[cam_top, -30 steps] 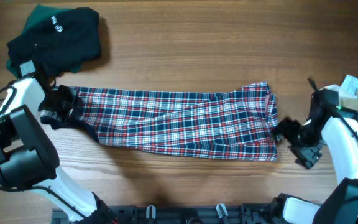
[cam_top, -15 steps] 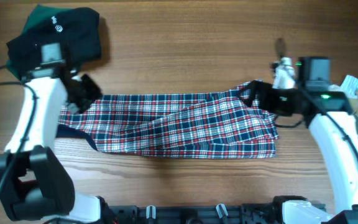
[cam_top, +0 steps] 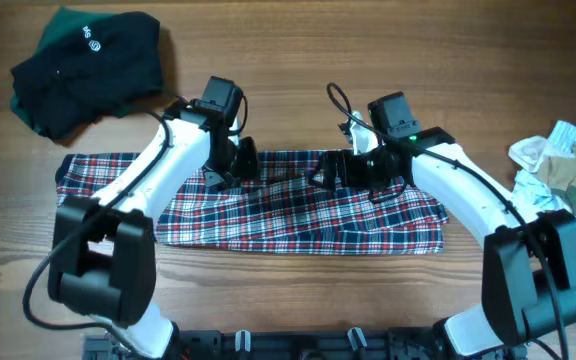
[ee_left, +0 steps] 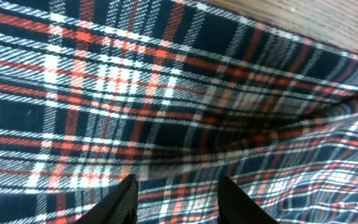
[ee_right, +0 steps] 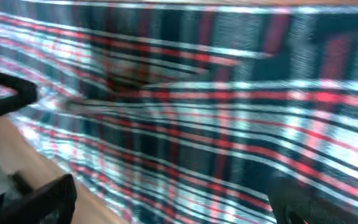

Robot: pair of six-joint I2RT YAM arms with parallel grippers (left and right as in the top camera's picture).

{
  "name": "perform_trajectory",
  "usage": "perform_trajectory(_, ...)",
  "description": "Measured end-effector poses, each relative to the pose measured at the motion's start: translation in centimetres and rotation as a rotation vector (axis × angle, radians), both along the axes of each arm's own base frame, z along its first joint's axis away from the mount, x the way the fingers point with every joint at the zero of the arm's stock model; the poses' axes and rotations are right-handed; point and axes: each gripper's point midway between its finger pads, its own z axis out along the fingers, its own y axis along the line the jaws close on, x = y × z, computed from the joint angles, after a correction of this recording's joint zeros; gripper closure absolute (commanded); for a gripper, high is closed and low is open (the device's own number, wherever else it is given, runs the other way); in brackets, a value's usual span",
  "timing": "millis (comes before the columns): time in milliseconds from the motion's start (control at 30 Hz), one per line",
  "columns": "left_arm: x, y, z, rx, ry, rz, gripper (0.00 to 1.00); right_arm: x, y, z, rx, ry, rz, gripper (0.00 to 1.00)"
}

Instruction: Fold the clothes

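1. Plaid garment (cam_top: 298, 215) laid as a long band across the middle of the table (cam_top: 298, 60), seemingly doubled lengthwise.
2. Left gripper (cam_top: 240, 165) over the garment's far edge, a little left of its centre. Jaws partly apart, fingers (ee_left: 124, 200) either side of bare plaid, nothing visibly pinched.
3. Right gripper (cam_top: 330, 170) over the same far edge, a little right of centre. Jaws spread wide, holding nothing.
4. Likely step: pinching that far edge.
   - Lower onto the hem itself.
   - Catch every layer.
   - Close both grippers together.
   - Lift level, to avoid skewing the band.
5. Count:
   - one plaid garment
   - one black garment on a dark green one (cam_top: 88, 60), beyond the plaid's far left corner
   - one pale heap (cam_top: 563, 165), off its right end, pieces impossible to count
   - two grippers
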Motion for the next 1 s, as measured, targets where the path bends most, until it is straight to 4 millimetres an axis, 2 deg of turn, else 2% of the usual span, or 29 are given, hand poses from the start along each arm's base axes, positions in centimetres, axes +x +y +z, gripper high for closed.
perform_trajectory(133,0.3,-0.1,-1.3,0.004,0.016,0.0,0.55,-0.1,-4.2,-2.0,-0.239,0.048,-0.157,0.0)
perform_trajectory(200,0.3,-0.1,-1.9,0.01,0.028,0.0,0.47,0.0,-6.1,-2.5,-0.33,0.056,-0.232,0.0)
perform_trajectory(467,0.3,0.4,-2.6,0.041,0.036,0.004,0.43,1.6,-11.1,-2.7,-0.423,0.049,-0.396,0.0)
perform_trajectory(567,0.3,0.5,-2.6,0.045,0.035,0.001,0.34,1.9,-12.2,-2.7,-0.44,0.047,-0.423,0.0)
perform_trajectory(600,0.4,0.6,-2.6,0.056,0.03,-0.002,0.32,2.1,-13.3,-2.7,-0.454,0.047,-0.45,0.0)
perform_trajectory(767,0.6,1.8,-2.8,0.108,0.019,0.004,0.31,2.0,-16.4,-2.8,-0.457,0.086,-0.523,0.0)
perform_trajectory(900,0.6,2.7,-2.9,0.126,0.027,0.008,0.29,2.0,-15.7,-2.3,-0.423,0.072,-0.49,0.0)
perform_trajectory(1000,0.4,4.0,-2.4,0.136,0.039,0.033,0.27,3.0,-14.3,-0.5,-0.335,-0.002,-0.442,0.0)
